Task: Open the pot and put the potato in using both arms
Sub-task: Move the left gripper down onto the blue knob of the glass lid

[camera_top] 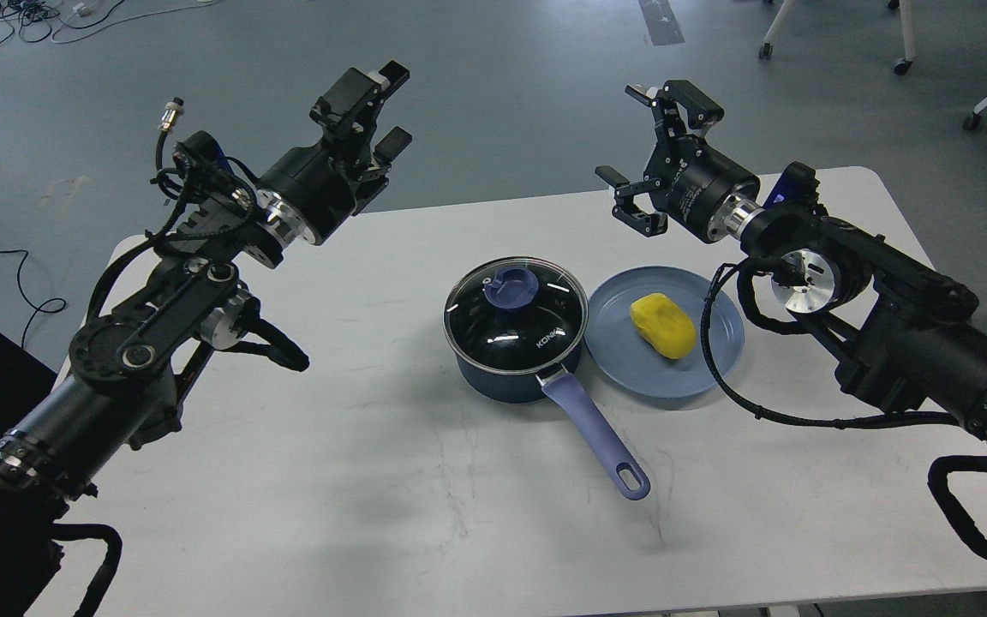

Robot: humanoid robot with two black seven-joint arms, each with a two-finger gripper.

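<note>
The dark navy pot (502, 381) stands at the table's middle, its lavender handle (595, 441) pointing toward the front right. The glass lid (515, 326) marked KONKA, with a blue knob, rests on it. The yellow potato (663, 325) lies on a flat blue plate (622, 360) just right of the pot. My left gripper (369, 107) is open and empty, raised above the table's far left, well left of the pot. My right gripper (656, 150) is open and empty, raised above the table's far edge, behind the plate.
The white table (425, 514) has rounded corners; its far edge runs behind both grippers. A black cable (742, 390) from my right arm hangs over the plate's right rim. Grey floor lies beyond, with cables far left and chair legs far right.
</note>
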